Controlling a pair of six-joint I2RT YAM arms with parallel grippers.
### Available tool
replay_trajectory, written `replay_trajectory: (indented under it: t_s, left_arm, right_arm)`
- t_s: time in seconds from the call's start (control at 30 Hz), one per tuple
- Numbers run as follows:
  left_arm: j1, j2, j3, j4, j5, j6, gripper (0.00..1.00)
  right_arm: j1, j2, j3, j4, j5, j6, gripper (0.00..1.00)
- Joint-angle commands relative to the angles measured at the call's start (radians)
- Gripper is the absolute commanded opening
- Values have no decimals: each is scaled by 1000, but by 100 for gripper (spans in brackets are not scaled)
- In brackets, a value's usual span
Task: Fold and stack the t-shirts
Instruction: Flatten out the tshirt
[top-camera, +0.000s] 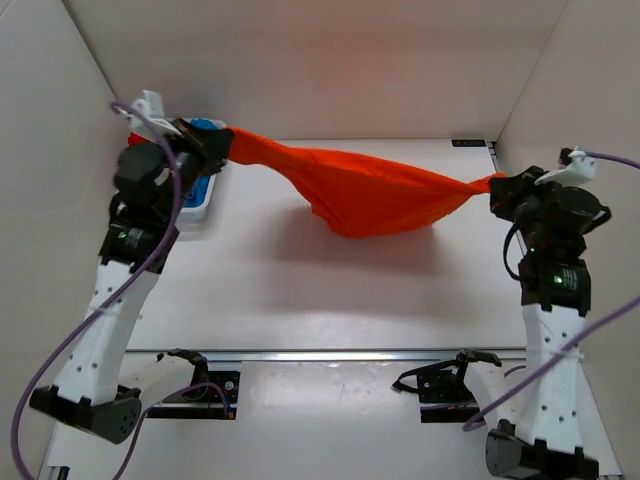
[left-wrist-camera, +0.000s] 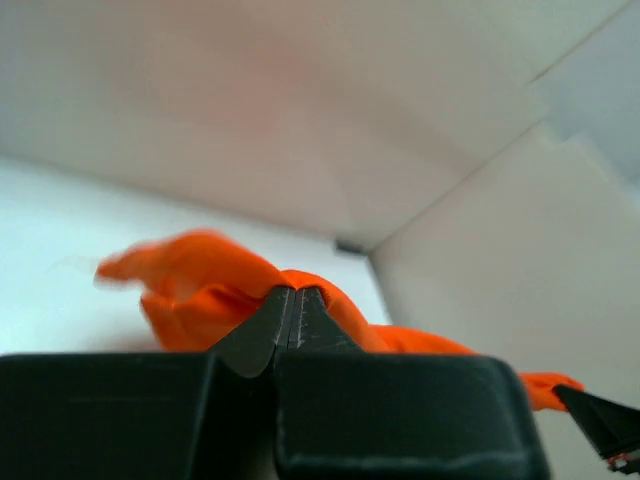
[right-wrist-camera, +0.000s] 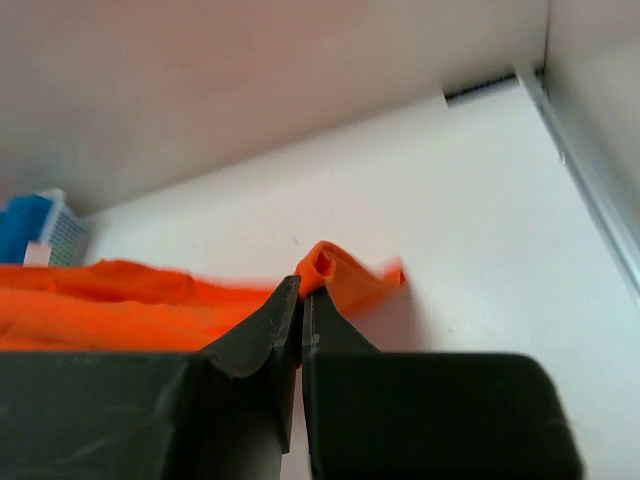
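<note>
Between the pressed-together fingers of the left gripper (left-wrist-camera: 293, 297) a bunch of the orange t-shirt (top-camera: 360, 190) is pinched, and its opposite end is pinched likewise by the right gripper (right-wrist-camera: 302, 292). The shirt is held stretched in the air between the two arms, above the white table (top-camera: 300, 300). Plain pale walls (top-camera: 320, 60) are seen enclosing the table on three sides. The sag in the shirt's middle and the shadow cast beneath it are shown only from above. The white tray (top-camera: 197, 208) beside the left arm, with something blue in it, is shown from above and glimpsed from the right wrist, where its mesh side is made out
</note>
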Motion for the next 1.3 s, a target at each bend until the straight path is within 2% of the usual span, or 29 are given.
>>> replay_trajectory:
  t_s: [0.0,0.13,0.23,0.47,0.57,0.7,0.77,0.83,0.87,0.97,1.0,1.07,1.13,1.27]
  left_arm:
    - [21,-34,168,-98,-12,59,0]
    - [36,48,354,-164,10,91,0]
    - [70,126,411,-188,34,94,0]
    - [73,386,405,-181,120,123,0]
    - [78,499,462,-202,134,146,0]
    - [94,704,787,-325,128,183,0]
    - [111,823,1100,-403,144,182,0]
    - [140,849,1239,-439,187,140,0]
    - [159,801,1206,-426,197,129,0]
    - [147,567,896,-241,157,134,0]
    - [128,490,805,-225,128,137,0]
    - [117,418,723,-225,128,145,0]
    - [93,372,648,-247,135,161,0]
    - [51,211,267,-170,148,146,0]
  right_arm:
    - [22,-27,140,8,-31,8,0]
    - [71,25,265,0,-28,-4,0]
    - [64,106,308,8,-45,-21,0]
    - [65,391,400,-9,-91,-59,0]
    - [67,508,441,-12,-106,-76,0]
    - [70,612,589,-27,-102,-102,0]
    - [56,638,677,-44,-105,-101,0]
    - [39,649,763,-67,-105,-96,0]
    - [39,651,804,-75,-109,-98,0]
    - [1,648,837,-105,-137,-87,0]
    - [-5,649,837,-128,-151,-93,0]
    - [-19,637,797,-144,-171,-84,1]
    - [-28,607,680,-135,-186,-88,0]
    - [-48,536,428,-72,-212,-79,0]
